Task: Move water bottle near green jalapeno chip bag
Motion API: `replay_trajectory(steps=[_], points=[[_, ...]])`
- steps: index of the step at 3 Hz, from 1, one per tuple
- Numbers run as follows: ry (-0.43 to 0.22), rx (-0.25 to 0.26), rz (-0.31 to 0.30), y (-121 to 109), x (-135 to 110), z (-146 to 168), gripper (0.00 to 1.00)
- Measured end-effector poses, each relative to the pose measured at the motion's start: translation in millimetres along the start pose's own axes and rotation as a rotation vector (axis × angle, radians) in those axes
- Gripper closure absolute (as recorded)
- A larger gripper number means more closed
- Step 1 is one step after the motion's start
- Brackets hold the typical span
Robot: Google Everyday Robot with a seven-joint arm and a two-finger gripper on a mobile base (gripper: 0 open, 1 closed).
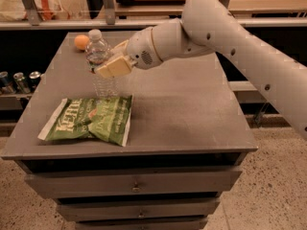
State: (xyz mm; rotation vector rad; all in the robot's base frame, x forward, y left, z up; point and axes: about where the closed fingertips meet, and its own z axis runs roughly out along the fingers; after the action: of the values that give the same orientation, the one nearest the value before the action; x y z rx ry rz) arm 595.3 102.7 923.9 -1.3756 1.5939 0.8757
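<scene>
The water bottle point(97, 50), clear and ribbed with a white cap, stands upright at the left middle of the grey table point(192, 119). My gripper point(111, 66) is opening at its middle from the right side, its cream fingers point(115, 65) across the bottle. The bottle's base is right behind the far edge of the green jalapeno chip bag point(91, 119), which lies flat at the front left. I cannot tell whether the base touches the table.
An orange fruit point(81, 42) sits at the table's back left, behind the bottle. Metal cans point(19, 80) stand on a low shelf to the left. Drawers point(134, 183) are below the tabletop. Shelving runs along the back.
</scene>
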Motion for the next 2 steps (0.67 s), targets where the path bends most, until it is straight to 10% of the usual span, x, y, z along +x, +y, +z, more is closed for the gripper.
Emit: replay_trajectory(steps=[2], points=[[0.000, -0.009, 0.006, -1.1, 2.7, -1.3, 0.00]])
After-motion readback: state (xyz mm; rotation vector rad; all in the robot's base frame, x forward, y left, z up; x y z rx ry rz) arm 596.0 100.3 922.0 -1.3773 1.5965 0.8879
